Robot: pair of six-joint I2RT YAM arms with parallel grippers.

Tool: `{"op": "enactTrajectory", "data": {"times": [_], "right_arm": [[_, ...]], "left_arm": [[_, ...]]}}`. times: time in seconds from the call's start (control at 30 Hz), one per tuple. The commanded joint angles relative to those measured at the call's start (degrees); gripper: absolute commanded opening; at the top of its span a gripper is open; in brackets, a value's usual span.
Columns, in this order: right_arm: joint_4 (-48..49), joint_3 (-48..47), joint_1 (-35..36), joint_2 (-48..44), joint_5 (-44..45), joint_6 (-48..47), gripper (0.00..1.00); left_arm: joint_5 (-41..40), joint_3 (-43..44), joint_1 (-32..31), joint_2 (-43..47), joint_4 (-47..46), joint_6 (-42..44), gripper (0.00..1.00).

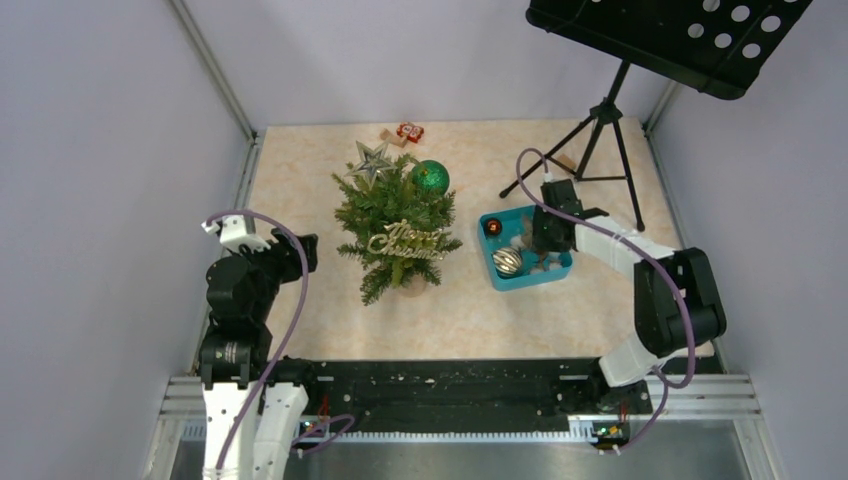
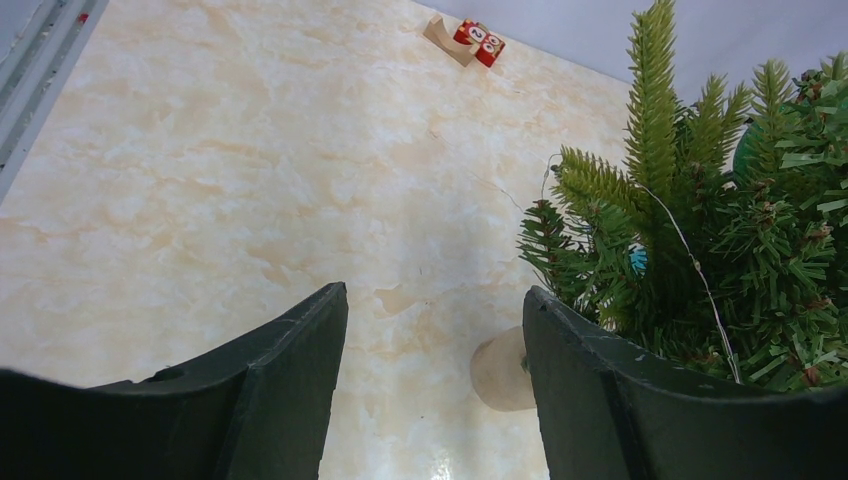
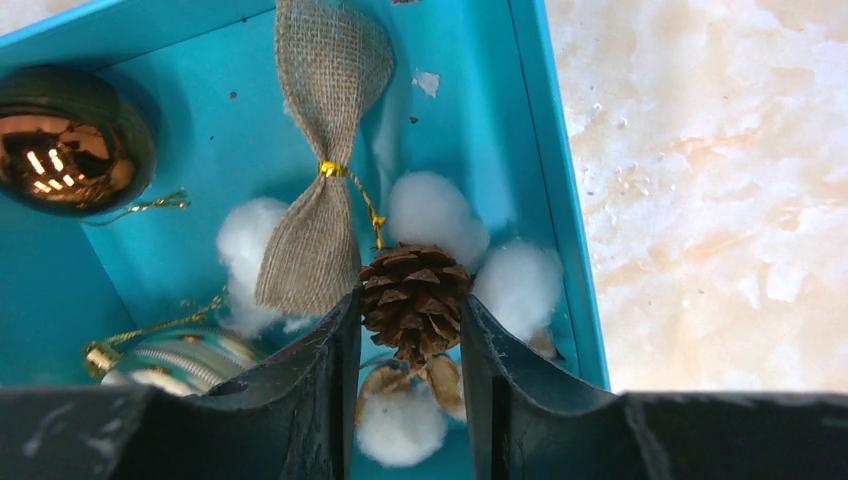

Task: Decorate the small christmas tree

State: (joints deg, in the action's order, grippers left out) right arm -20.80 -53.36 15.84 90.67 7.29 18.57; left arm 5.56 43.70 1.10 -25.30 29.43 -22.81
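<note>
The small christmas tree (image 1: 398, 225) stands mid-table with a silver star (image 1: 372, 160), a green ball (image 1: 431, 177) and a gold "Merry Christmas" sign (image 1: 405, 241) on it. My left gripper (image 1: 300, 250) hovers open and empty to its left; in the left wrist view the tree (image 2: 720, 250) fills the right side beside the gripper (image 2: 435, 295). My right gripper (image 3: 410, 305) reaches down into the teal tray (image 1: 497, 272). Both its fingers press a brown pine cone (image 3: 412, 285) with cotton balls (image 3: 435, 210) attached.
The tray (image 3: 560, 200) also holds a burlap bow (image 3: 325, 150), a bronze ball (image 3: 65, 140) and a striped ball (image 3: 180, 360). A black tripod music stand (image 1: 600, 140) rises behind the tray. Small red blocks (image 1: 409, 132) lie at the table's far edge.
</note>
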Motion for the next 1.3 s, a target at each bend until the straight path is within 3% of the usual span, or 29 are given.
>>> {"op": "enactTrajectory", "data": {"times": [0.0,0.27,0.67,1.03,1.27], "right_arm": [[-4.09,-3.82,-0.45,-6.98,-0.33,-1.60,0.20],[-13.69,-9.95,-0.38,-14.69,-6.86,-5.26,0.16],[-17.36,-23.33,-0.39,-22.94,-33.40,-10.93,0.13],[7.16,-23.33,-0.13,-25.29,-53.85,6.90,0.08],[15.12,-24.03,6.77,-21.75,-56.82,13.11,0.08]], "left_arm": [[0.66,0.17,0.41,-0.54,-4.10,0.13,0.69],[1.65,0.10,0.47,-1.28,-5.03,0.51,0.69],[5.17,-0.44,0.40,-0.97,-5.93,0.75,0.69],[14.93,-1.30,0.41,-1.04,-8.25,1.67,0.69],[16.94,-0.74,0.45,-1.53,-8.81,1.86,0.68]]}}
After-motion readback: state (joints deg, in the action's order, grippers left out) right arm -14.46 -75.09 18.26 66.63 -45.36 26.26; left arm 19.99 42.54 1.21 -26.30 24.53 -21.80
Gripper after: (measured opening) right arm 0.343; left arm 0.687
